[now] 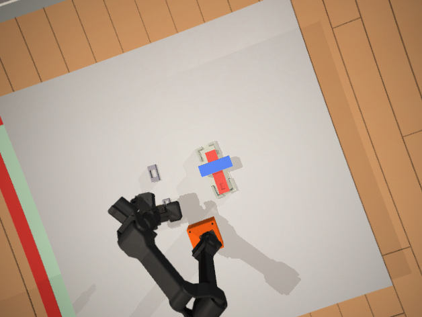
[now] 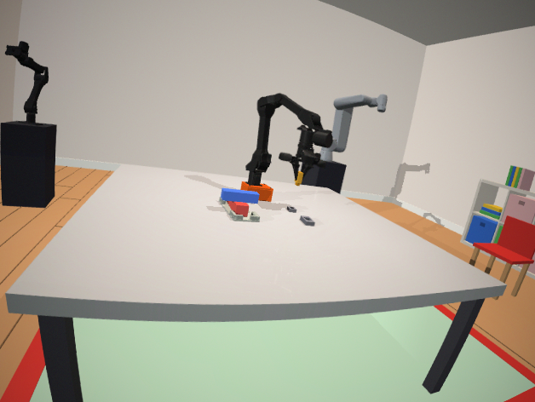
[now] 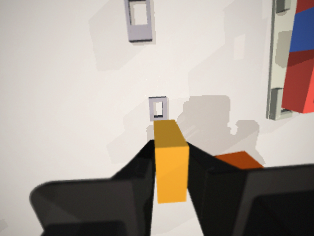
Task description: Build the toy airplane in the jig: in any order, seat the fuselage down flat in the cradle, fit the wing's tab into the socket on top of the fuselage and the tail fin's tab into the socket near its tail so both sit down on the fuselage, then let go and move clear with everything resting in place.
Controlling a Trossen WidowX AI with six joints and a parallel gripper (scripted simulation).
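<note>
claw [image 1: 159, 213] [image 2: 299, 171] [image 3: 165, 143] pinched on yellow tail fin [image 2: 299, 178] [image 3: 171, 172], raised above table [image 1: 273, 112] [image 2: 259, 259] [image 3: 60, 125]. step: carry fin to socket at tail of red fuselage [image 1: 220, 180] [image 2: 238, 208] [image 3: 300, 82]. best keep fin upright, stay high past blue wing [image 1: 215, 166] [image 2: 239, 195] [image 3: 303, 31], line tab up with socket, lower straight, press lightly, open, rise straight.

count: one fin, held; one fuselage, in cradle [image 1: 218, 195] [image 2: 247, 219] [image 3: 275, 60]; one wing, across fuselage; one cradle; two small grey holders [image 1: 158, 178] [image 2: 307, 221] [image 3: 140, 34], apart from cradle.

Wing [image 1: 215, 166] [image 2: 239, 195] across fuselage [image 1: 220, 181] [image 2: 238, 209], fuselage in cradle [image 1: 220, 196] [image 2: 246, 219] [image 3: 274, 65], holders [image 1: 158, 178] [image 2: 307, 221] [image 3: 140, 35] beside.
</note>
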